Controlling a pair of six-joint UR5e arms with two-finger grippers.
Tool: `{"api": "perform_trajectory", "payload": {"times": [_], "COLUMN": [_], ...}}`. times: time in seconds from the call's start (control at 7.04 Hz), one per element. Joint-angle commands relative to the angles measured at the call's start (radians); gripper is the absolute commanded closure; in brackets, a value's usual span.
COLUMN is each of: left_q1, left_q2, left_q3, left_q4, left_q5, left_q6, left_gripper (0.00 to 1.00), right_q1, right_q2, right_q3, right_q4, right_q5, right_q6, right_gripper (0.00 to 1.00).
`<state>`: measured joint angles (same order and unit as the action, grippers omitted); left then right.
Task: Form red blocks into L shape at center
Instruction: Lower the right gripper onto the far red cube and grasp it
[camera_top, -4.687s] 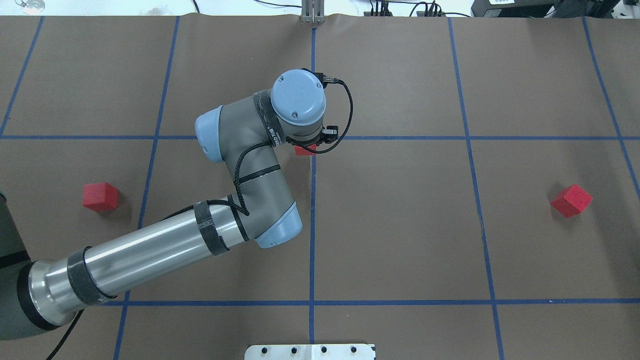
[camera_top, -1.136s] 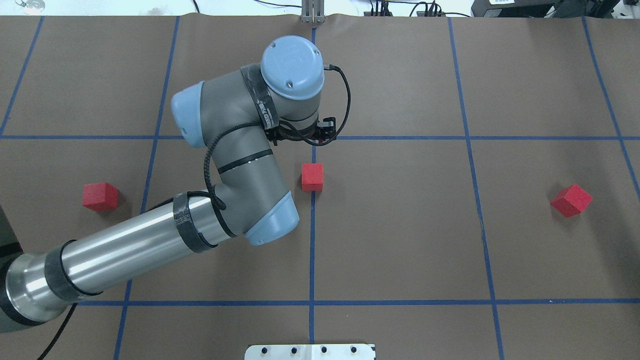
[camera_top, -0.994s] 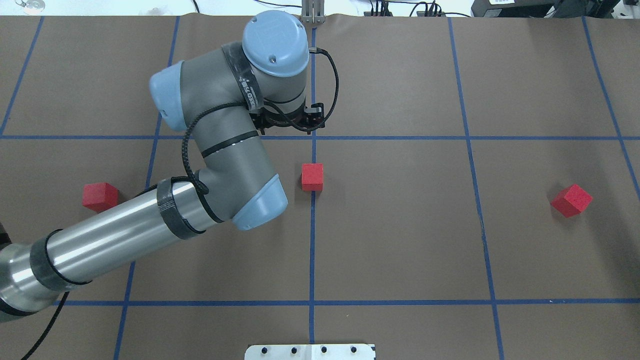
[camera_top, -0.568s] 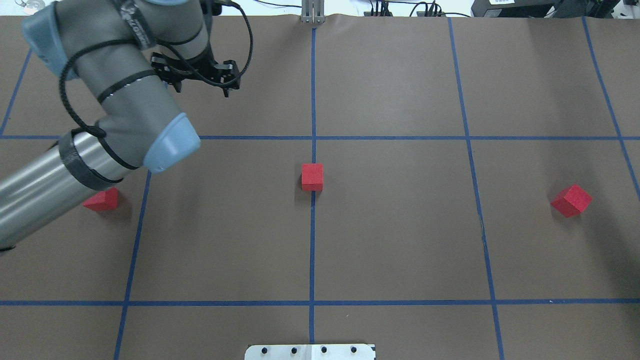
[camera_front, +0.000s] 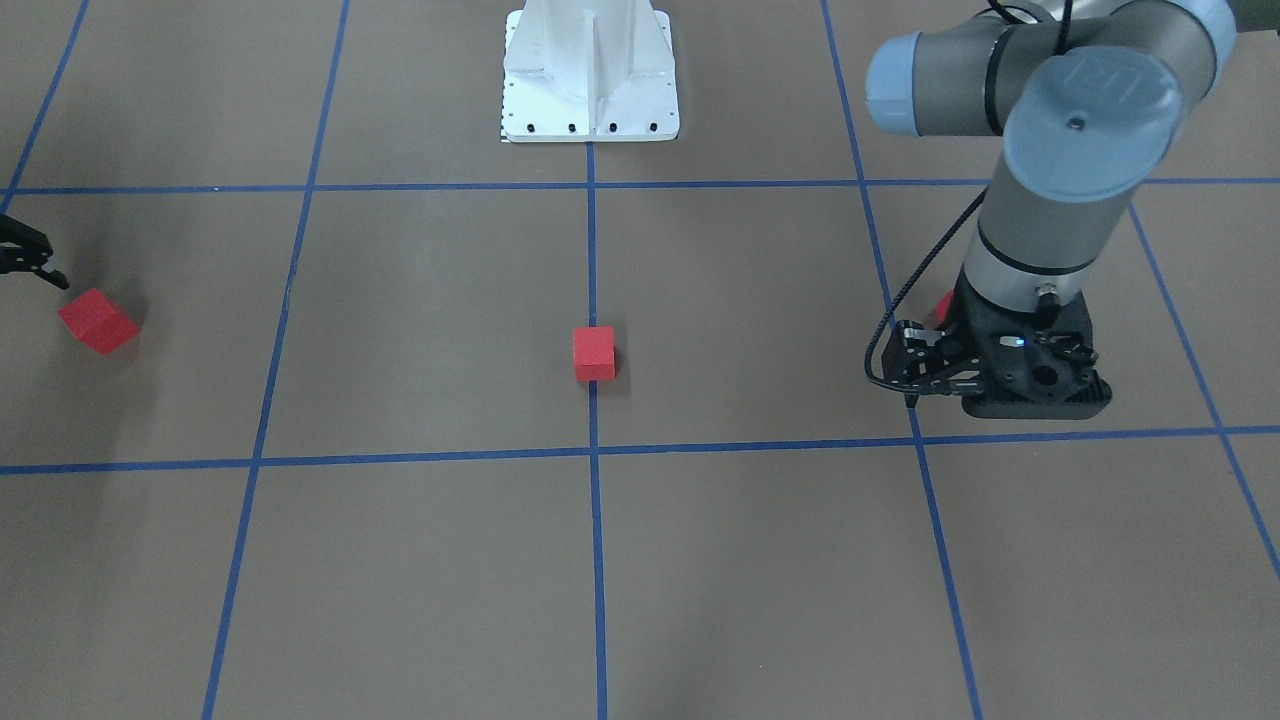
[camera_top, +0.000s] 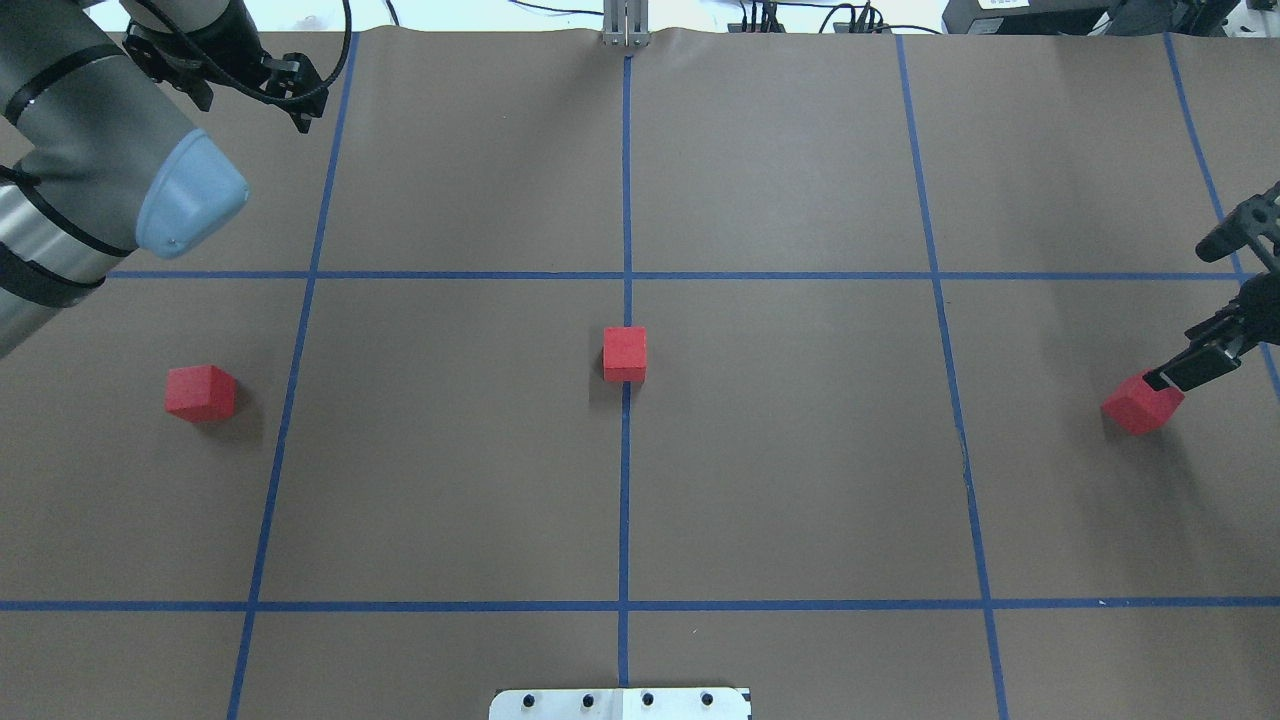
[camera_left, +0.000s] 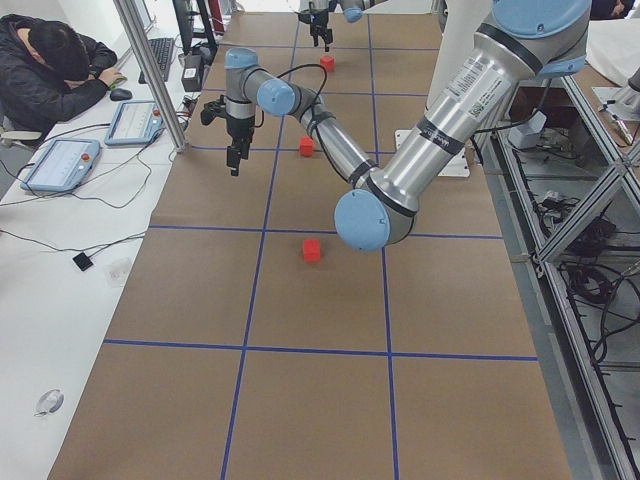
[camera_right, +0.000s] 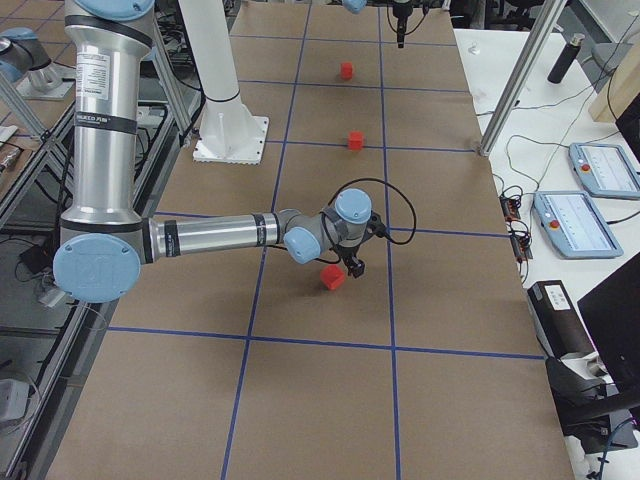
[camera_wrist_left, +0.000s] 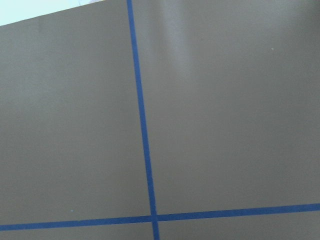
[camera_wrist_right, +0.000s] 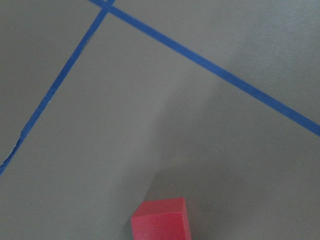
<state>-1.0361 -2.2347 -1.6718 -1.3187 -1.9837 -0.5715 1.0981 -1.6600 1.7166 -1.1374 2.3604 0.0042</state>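
Red blocks (camera_top: 625, 353) lie apart overhead, one nearly hidden frontally behind left fingers (camera_top: 298, 100), which, like right fingers (camera_top: 1195, 367), gape empty.

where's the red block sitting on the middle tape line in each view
Front-facing: center block, mid-frame, below the white pedestal.
Overhead: the block, dead centre.
Exterior left: the block, middle of the three red blocks.
Exterior right: the block, again the middle of three.
Left wrist: not in it.
Right wrist: not in it; that cube is another block.
Shared landmark: the middle blue tape line running under it.
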Motion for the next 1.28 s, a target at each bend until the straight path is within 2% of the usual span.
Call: {"api": "perform_trajectory", "payload": {"times": [0.0, 0.85, 1.14], "left_q1": [-0.012, -0.012, -0.012], "left_q2": [0.004, 0.006, 0.006], "left_q3": [0.006, 0.010, 0.010], "left_q4": [-0.004, -0.005, -0.005], "left_q5": [-0.009, -0.009, -0.009], "left_q6": [0.015, 0.013, 0.013], "left_gripper": [0.00, 0.00, 0.00], "right_q1": [-0.043, -0.113, -0.113], "right_q2": [0.002, -0.003, -0.006], "right_q3": [-0.005, -0.066, -0.068], "right_q4": [0.002, -0.002, -0.005], "right_q5": [-0.091, -0.105, -0.112], "right_q6": [0.000, 0.000, 0.000], "right_gripper": [0.01, 0.01, 0.11]}}
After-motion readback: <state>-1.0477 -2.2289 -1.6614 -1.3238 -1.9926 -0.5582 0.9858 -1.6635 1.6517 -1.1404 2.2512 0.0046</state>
